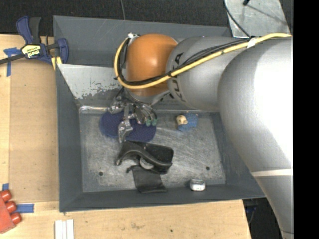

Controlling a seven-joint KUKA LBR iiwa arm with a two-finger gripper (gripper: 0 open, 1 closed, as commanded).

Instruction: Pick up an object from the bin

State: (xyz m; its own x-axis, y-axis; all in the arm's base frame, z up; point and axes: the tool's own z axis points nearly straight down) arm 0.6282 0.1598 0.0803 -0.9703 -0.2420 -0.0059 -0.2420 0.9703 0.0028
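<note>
The silver arm point(249, 93) holds its gripper point(130, 122), width impossible to tell, directly over the flat dark-blue disc point(108, 126) at the rear left of the bin point(67, 148).

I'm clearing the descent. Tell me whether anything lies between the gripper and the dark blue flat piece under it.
Nothing visible does. The gripper sits right over the dark blue flat piece at the back left of the bin. The black curved thing lies just in front, not across the path.
</note>
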